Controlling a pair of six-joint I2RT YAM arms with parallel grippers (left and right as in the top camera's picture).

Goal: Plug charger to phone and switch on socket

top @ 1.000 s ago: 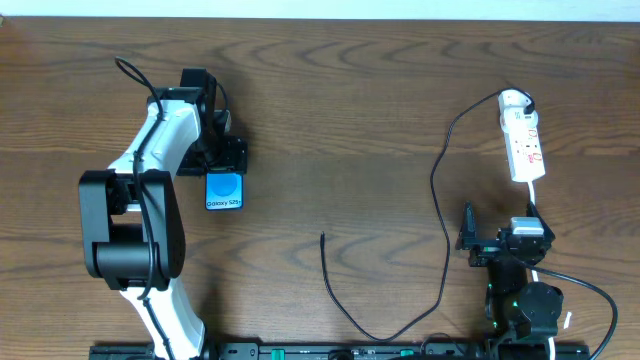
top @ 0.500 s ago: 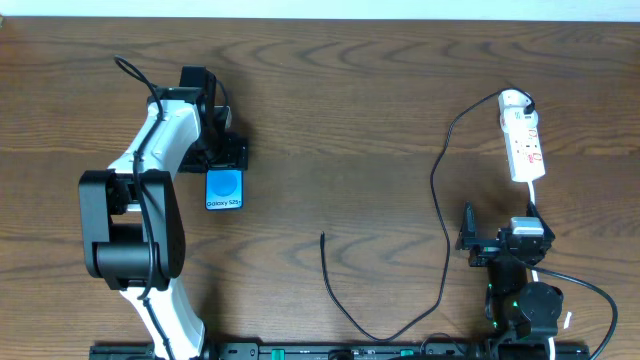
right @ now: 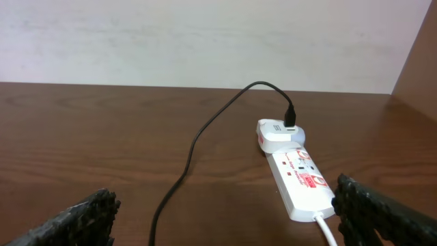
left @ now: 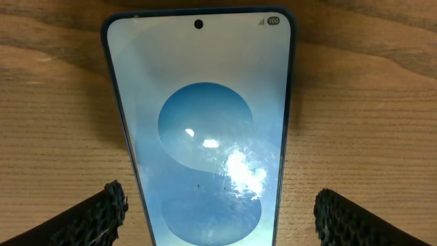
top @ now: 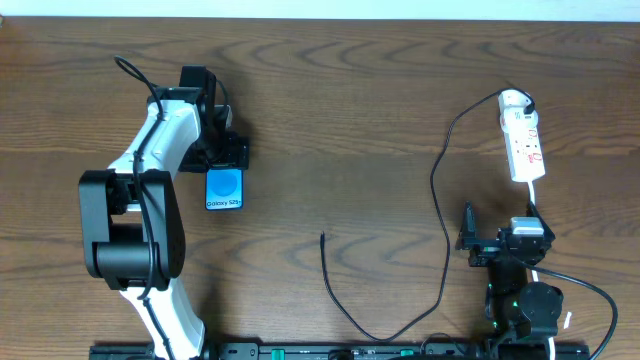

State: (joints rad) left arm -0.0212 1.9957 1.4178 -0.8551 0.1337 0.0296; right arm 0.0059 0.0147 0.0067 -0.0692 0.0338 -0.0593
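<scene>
The phone [top: 225,189] is seen lying flat on the table [top: 350,100], screen up, at the left. The left gripper [left: 222,215] is held wide over one short end, with a finger standing clear of each long edge. The right gripper [right: 229,219] is spread wide too, with nothing in it, near the socket [right: 300,179]. The charger [top: 440,200] is plugged into a white adapter [right: 276,133] at the socket's rounded end. Its free tip [top: 322,236] is left on bare wood mid-table, well apart from the phone.

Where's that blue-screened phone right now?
Overhead, the slim blue-screened smartphone lies flat on the wooden table's left side, between the open fingers of the left end effector, far from the white power strip.
</scene>
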